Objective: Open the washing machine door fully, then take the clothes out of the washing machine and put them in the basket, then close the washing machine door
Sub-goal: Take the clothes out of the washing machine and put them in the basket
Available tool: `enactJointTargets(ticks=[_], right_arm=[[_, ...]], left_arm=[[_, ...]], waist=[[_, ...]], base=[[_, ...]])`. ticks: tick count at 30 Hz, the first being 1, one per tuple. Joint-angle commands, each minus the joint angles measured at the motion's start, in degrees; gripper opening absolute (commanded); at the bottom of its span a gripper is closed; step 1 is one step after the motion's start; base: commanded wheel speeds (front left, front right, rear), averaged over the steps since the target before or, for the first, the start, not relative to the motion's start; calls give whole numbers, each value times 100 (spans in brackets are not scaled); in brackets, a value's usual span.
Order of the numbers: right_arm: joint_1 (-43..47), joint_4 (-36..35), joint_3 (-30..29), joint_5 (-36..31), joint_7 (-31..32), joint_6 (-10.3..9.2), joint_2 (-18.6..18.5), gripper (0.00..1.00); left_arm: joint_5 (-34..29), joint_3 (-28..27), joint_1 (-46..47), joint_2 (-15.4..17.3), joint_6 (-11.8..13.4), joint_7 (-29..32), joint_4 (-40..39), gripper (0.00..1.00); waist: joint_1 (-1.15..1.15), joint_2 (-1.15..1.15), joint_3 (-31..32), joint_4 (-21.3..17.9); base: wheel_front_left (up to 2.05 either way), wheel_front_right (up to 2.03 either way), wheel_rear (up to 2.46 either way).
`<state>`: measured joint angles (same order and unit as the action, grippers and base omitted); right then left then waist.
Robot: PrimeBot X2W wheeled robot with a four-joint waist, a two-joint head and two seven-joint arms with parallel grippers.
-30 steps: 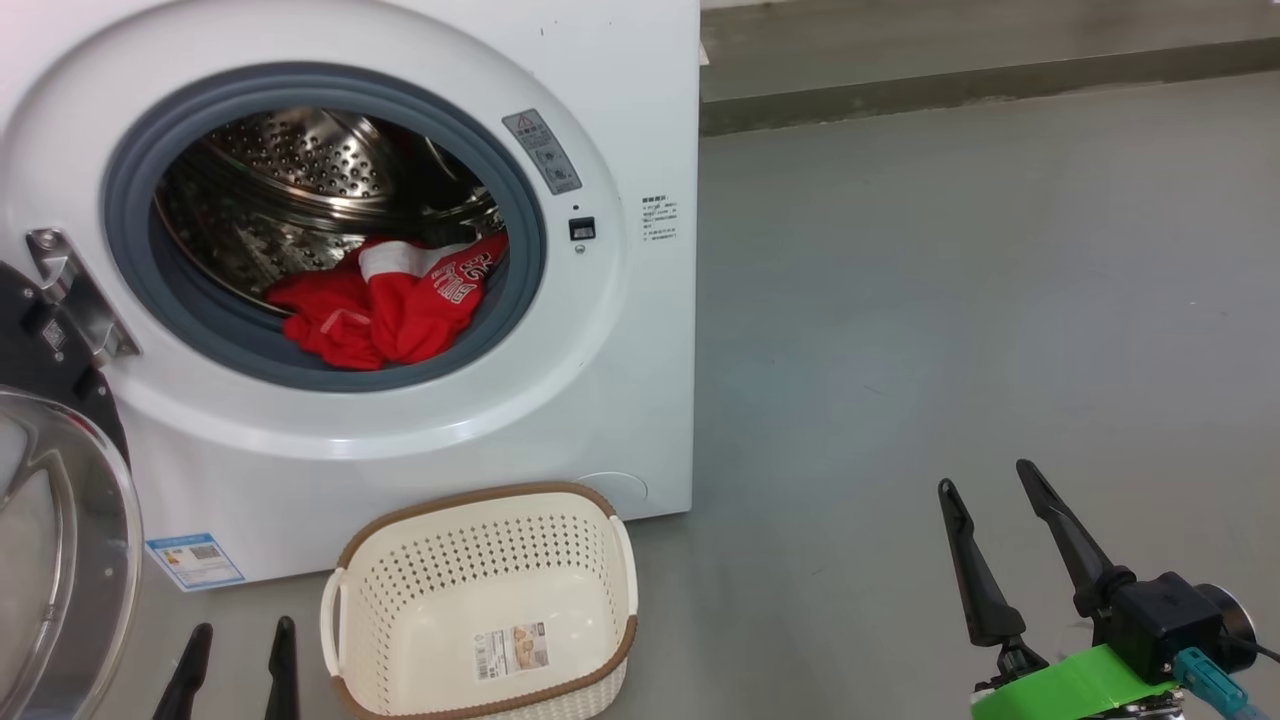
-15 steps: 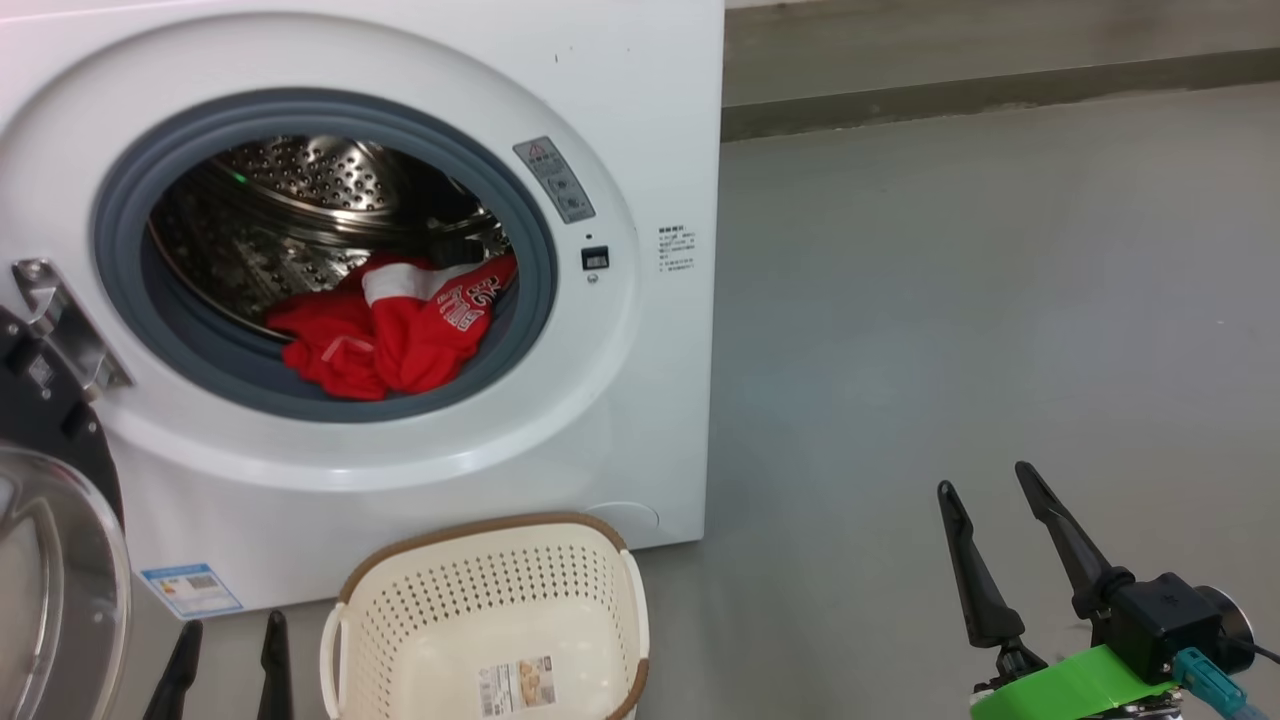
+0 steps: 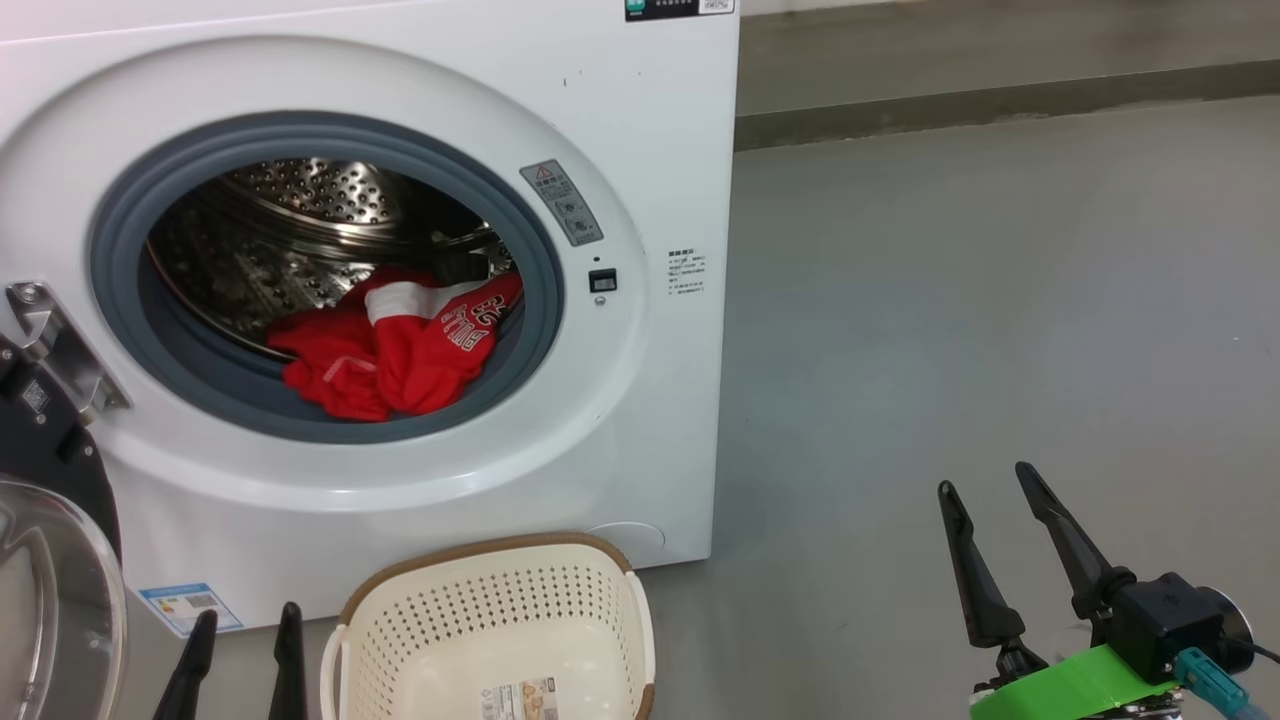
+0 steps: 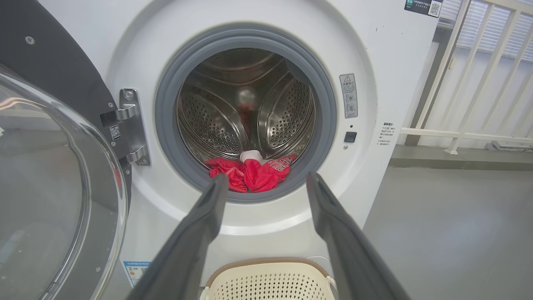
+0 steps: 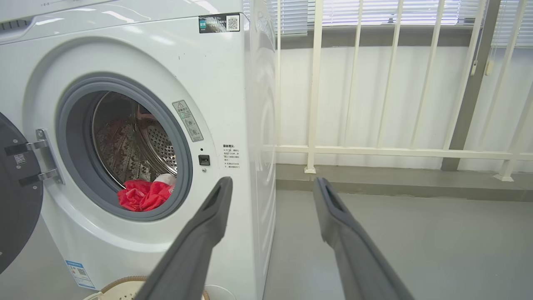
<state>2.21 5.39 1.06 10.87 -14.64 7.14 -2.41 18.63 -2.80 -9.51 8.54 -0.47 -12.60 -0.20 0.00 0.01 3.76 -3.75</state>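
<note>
Head view: high, angled forward and down. The washing machine (image 3: 650,120) lies ahead-left of the right end effector (image 3: 985,476), and the basket (image 3: 480,600) sits just right of the left end effector (image 3: 247,612).
Left wrist view: low, level, near, square-on to the drum opening (image 4: 245,112) beyond that end effector.
Right wrist view: low, farther right, oblique across the machine's front and side, with the railing (image 5: 374,150) ahead.
Shared by all: drum opening, the clothes (image 3: 400,345), basket rim.

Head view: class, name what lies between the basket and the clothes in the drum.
In the head view, the lower arc of the grey rubber ring and the white front of the washing machine separate the clothes from the basket below.
</note>
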Motion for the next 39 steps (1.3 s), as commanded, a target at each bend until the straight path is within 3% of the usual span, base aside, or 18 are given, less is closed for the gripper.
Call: enactJointTargets(ticks=[1, 25, 39], right_arm=[[-132, -139, 162, 73, -36, 35, -47, 100], [-162, -151, 212, 50, -36, 35, -47, 100], [-500, -252, 243, -31, -36, 35, -47, 100]], left_arm=[[-36, -171, 178, 109, 29, 3, -176, 100], [57, -72, 566, 29, 231, 58, -192, 100], [-138, 205, 1832, 13, 375, 112, -68, 100]], waist=[[0, -1, -1, 3], [0, -1, -295, 100], [0, -1, -1249, 294]], base=[[0, 0, 0], [0, 0, 0], [0, 0, 0]])
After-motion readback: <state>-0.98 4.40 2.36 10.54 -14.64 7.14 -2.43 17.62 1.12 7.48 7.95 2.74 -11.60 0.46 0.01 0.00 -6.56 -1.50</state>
